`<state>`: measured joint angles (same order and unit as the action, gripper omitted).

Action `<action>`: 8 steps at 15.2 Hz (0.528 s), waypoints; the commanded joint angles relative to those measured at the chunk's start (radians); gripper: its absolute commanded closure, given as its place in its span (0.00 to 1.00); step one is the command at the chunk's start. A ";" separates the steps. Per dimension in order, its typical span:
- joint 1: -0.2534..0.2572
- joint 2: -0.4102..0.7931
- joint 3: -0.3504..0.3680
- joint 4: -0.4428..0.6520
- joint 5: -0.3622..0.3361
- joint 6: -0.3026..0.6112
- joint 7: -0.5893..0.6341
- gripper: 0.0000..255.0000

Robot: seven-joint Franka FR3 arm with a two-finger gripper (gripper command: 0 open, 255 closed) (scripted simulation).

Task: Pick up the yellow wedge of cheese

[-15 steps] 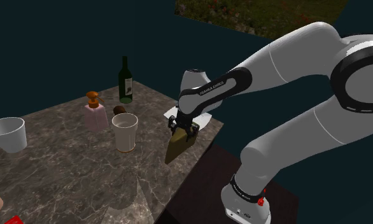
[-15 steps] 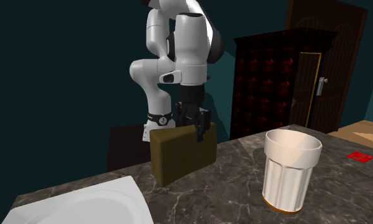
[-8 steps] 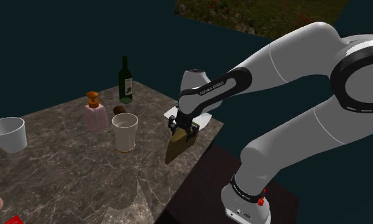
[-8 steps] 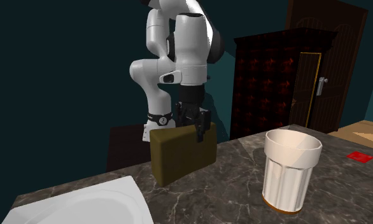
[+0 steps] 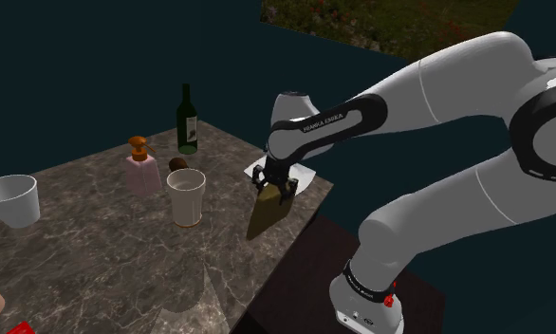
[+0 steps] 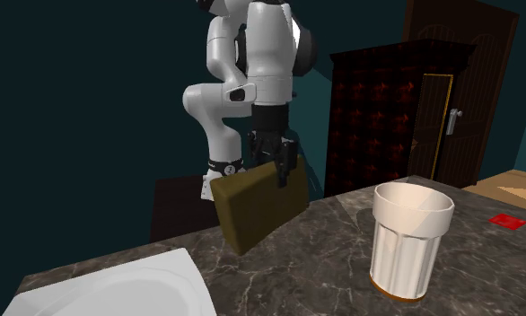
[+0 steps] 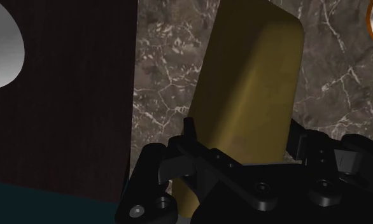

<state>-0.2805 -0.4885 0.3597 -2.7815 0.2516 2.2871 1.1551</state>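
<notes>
Pincer (image 5: 272, 186): pointed down by the table's edge, and it's clamped tight, with both fingers (image 7: 169, 162) pressed against the sides of the cheese in a narrow grip.
Cheese wedge (image 6: 252, 206): dull mustard yellow, gripped at its upper end and hung below the pincer. It is tilted, with one corner dipped low toward the table; whether that corner touches the marble cannot be told.
Table (image 5: 96, 256): dark veined marble, spread out beneath and beyond the pincer. Its edge is seen to the left of the cheese in the wrist view.
White ribbed cup (image 5: 186, 196): stood upright near the pincer, toward the shoulder view's left, and apart from the cheese.
White flat piece (image 5: 305, 177): laid on the table just behind the pincer and partly hidden by it.
Pink dispenser (image 5: 141, 172): topped with an orange pump and set farther from the pincer than the cup, on the same side.
Green bottle (image 5: 186, 120): stood upright, well apart from the pincer, by the table's far edge.
Stand (image 5: 366, 308): placed below and behind the pincer, off the table, and the white arm is arched up from it.
</notes>
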 commanded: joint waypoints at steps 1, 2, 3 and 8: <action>0.000 -0.024 -0.008 0.016 -0.003 -0.038 -0.001 1.00; 0.000 -0.034 -0.011 0.024 -0.005 -0.056 -0.001 1.00; 0.000 -0.044 -0.014 0.031 -0.006 -0.074 -0.001 1.00; -0.001 -0.089 -0.028 0.072 -0.014 -0.159 -0.001 1.00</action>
<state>-0.2813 -0.5665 0.3347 -2.7201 0.2389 2.1480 1.1537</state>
